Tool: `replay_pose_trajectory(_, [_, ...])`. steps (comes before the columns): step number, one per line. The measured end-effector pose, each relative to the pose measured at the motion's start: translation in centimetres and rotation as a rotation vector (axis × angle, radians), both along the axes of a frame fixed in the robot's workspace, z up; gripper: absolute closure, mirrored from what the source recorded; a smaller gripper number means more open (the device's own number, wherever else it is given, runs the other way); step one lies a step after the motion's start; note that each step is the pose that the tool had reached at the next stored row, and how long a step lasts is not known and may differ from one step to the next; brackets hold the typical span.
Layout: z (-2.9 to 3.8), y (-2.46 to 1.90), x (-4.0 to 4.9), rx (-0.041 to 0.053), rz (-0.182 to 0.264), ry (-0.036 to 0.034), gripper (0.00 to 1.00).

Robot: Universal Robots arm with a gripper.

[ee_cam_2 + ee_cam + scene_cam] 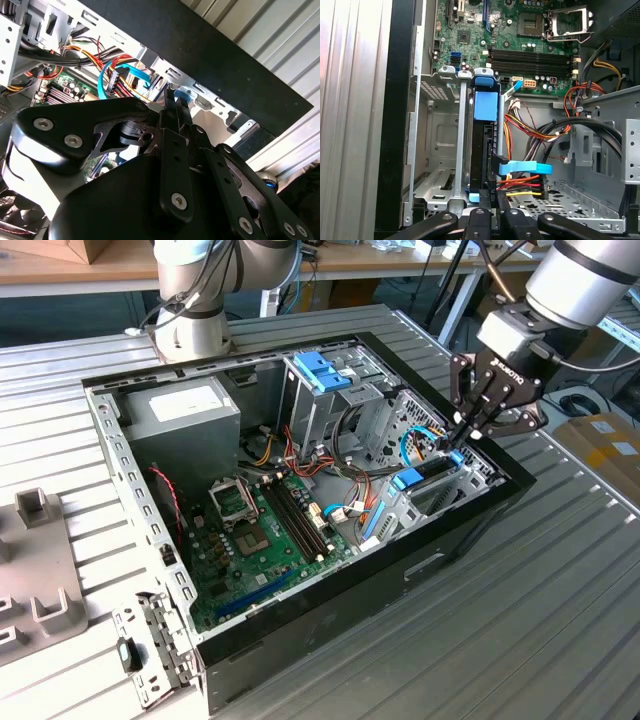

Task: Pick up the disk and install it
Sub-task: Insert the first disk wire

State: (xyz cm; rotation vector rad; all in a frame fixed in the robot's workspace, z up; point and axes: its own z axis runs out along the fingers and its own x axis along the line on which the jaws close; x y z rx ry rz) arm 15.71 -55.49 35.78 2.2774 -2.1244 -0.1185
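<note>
My gripper (462, 436) is lowered over the drive bay (440, 495) at the corner of the open computer case (300, 635) farthest from the power supply (180, 415). Its fingers (172, 107) stand close together, pinched on the upper edge of the disk (482, 150), which I see in the first wrist view standing on edge inside the bay's metal slot. The disk's blue carrier frame (485, 102) runs along its top, and a blue cable connector (522, 168) sits just beside it, with red and yellow wires touching that connector. Beyond the bay lies the motherboard (265, 530), its memory slots (532, 56) and processor socket (567, 22) bare. A tall metal cage with a blue handle (322, 372) stands between the bay and the power supply. The case rests on a ribbed metal table (520, 620).
</note>
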Motion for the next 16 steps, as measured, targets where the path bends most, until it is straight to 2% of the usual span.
replay_pose_trajectory(16, [-0.23, -0.11, -0.22, 0.0002, -0.005, 0.0, 0.84])
